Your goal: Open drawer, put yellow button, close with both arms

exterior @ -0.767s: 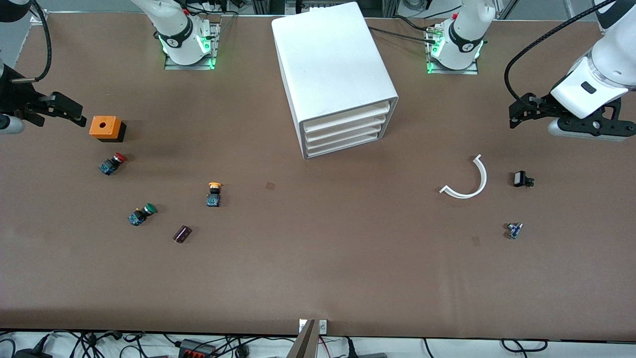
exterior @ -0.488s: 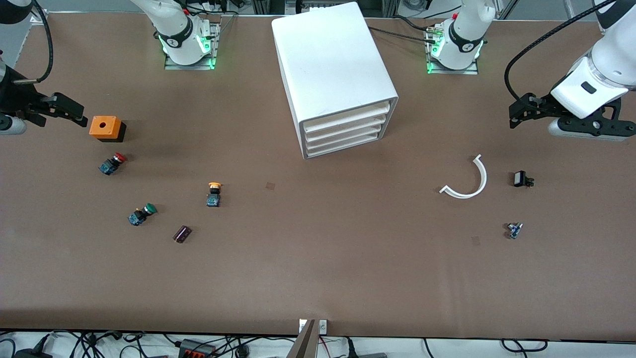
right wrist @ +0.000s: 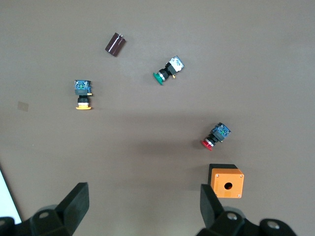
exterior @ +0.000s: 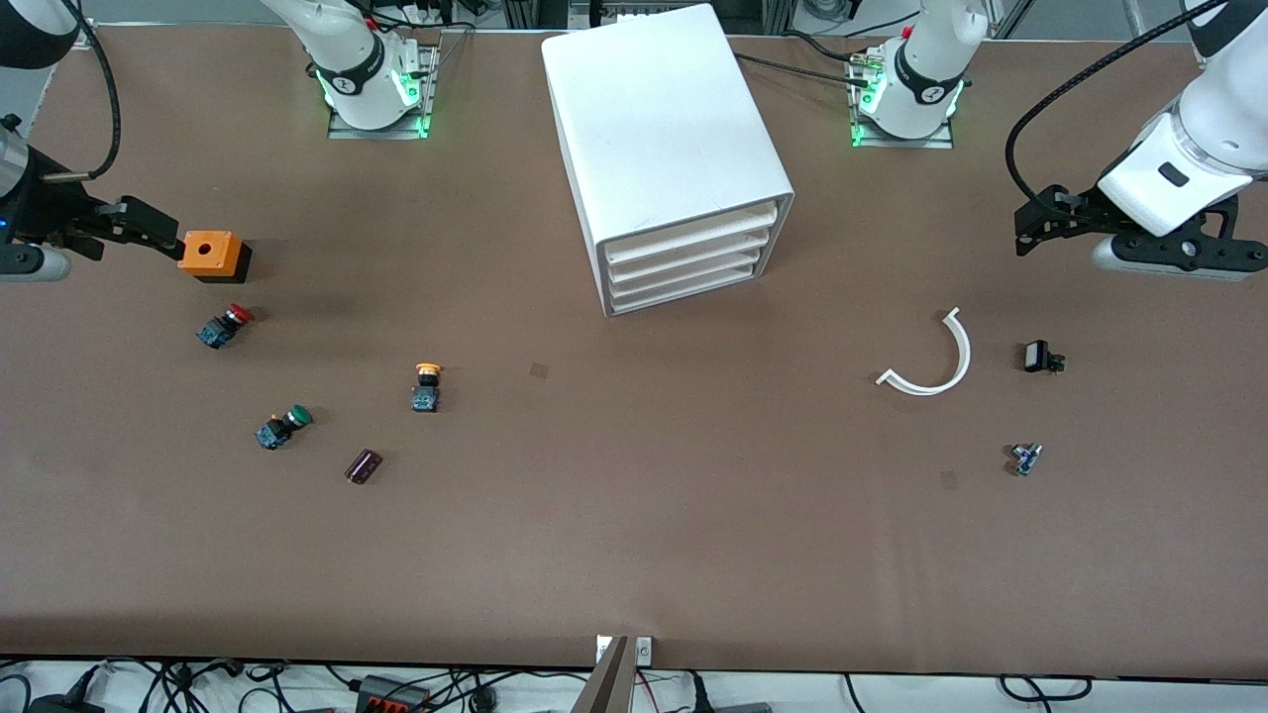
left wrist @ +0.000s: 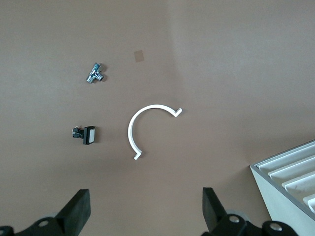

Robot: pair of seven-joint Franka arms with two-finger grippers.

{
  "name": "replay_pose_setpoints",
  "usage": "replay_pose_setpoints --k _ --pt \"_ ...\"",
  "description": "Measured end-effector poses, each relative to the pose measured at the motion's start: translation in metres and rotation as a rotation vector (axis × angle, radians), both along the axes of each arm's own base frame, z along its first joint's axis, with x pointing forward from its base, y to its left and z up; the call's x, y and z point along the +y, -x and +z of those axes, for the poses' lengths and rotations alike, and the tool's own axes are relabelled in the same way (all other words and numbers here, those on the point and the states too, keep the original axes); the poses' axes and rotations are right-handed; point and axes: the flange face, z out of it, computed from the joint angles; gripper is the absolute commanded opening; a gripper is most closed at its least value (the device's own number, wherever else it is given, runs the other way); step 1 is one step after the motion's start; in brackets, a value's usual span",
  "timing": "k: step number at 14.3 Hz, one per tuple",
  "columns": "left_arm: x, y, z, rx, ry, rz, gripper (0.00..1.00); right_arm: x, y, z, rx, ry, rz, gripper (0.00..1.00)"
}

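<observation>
The drawer is sitting fully pushed in, top slot of the white cabinet between the two arm bases. The yellow button is lying on the table, nearer the front camera than the cabinet and toward the right arm's end. A green button and a dark cylinder are lying near it, a red button a bit farther off, next to an orange box.

The right gripper is hanging just beside that orange box, fingers spread wide, holding nothing. The left gripper is hovering at the other end above a white arc, also spread wide and holding nothing.
</observation>
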Motion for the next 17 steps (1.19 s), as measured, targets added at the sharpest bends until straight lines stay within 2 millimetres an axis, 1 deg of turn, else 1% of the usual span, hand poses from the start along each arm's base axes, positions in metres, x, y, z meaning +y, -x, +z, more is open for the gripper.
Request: replay_pose_setpoints --k 2,6,7,9,11,12,15,17 --pt "0.0 0.0 0.0 0.0 0.0 0.001 1.0 0.007 -0.005 -0.01 0.014 0.0 0.014 1.0" --pt "0.0 0.0 0.0 0.004 0.0 0.0 1.0 0.022 -0.021 -0.04 0.038 0.001 0.04 1.0" --pt "-0.001 0.002 -0.001 0.013 -0.001 -0.001 1.0 0.031 -0.025 -0.047 0.043 0.001 0.054 1.0" --pt "-0.006 0.007 -0.005 0.059 -0.006 -0.011 1.0 0.056 -0.031 -0.058 0.042 0.002 0.097 1.0" --pt "-0.018 0.014 -0.013 0.121 -0.014 -0.035 1.0 0.08 -0.036 -0.072 0.046 0.004 0.133 1.0" --pt "-0.028 0.017 -0.019 0.162 -0.02 -0.053 1.0 0.086 -0.039 -0.081 0.054 0.005 0.143 1.0" --pt "-0.066 0.03 -0.037 0.269 -0.041 -0.128 1.0 0.089 -0.049 -0.11 0.083 0.007 0.146 1.0" --pt "-0.088 0.036 -0.046 0.316 -0.008 -0.163 1.0 0.094 -0.052 -0.128 0.11 0.01 0.154 1.0"
